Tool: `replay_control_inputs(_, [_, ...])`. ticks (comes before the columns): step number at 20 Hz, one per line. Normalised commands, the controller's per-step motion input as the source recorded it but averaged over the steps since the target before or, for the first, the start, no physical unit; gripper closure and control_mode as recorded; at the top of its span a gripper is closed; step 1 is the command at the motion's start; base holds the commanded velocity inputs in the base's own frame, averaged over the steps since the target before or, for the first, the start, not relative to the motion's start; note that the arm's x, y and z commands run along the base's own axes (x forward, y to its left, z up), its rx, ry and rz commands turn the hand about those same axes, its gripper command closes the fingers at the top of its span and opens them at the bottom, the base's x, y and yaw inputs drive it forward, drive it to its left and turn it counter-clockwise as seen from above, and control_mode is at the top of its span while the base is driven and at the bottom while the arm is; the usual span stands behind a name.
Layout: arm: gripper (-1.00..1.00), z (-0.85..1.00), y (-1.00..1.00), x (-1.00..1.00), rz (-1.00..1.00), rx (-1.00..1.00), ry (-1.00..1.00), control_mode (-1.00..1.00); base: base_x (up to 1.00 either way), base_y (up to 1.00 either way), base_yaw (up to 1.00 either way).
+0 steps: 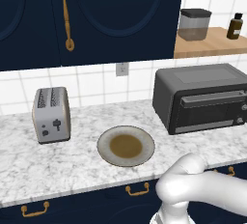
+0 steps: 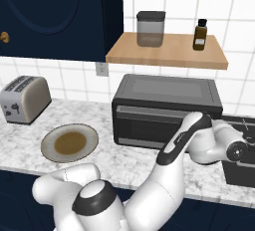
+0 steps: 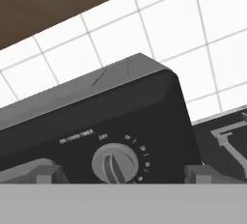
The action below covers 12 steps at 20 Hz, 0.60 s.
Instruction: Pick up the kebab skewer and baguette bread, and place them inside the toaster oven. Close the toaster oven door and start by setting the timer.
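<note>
The toaster oven (image 1: 202, 85) (image 2: 167, 93) stands on the counter against the tiled wall. Its door (image 1: 212, 112) (image 2: 149, 125) is shut. The kebab skewer and the baguette bread are out of view. My arm (image 2: 199, 135) reaches across the oven's front to its right end. In the hand view my gripper (image 3: 123, 175) is open. Its two fingertips (image 3: 43, 172) stand wide apart on either side of the grey timer knob (image 3: 113, 162). The knob is close ahead and nothing is held.
An empty brown-centred plate (image 1: 103, 138) (image 2: 47, 143) lies left of the oven. A silver toaster (image 1: 51, 114) (image 2: 24, 99) stands further left. A wooden shelf (image 2: 169, 53) with a jar and a bottle hangs above the oven. A stove grate (image 3: 231, 141) is to its right.
</note>
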Motion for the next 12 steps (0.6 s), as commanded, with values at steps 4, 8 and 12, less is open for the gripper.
replay_control_inputs(4, [-1.0, 0.0, 0.0, 0.12, 0.0, 0.0, 0.0, -1.0, 0.0, 0.0, 0.0])
replay_control_inputs(8, [-1.0, 0.0, 0.02, 0.06, 0.0, 0.0, 0.0, -1.0, 0.0, 0.0, 0.0])
replay_control_inputs(12, [-1.0, 0.0, 0.0, 0.0, 0.0, 0.02, 0.0, -1.0, 0.0, 0.0, 0.0])
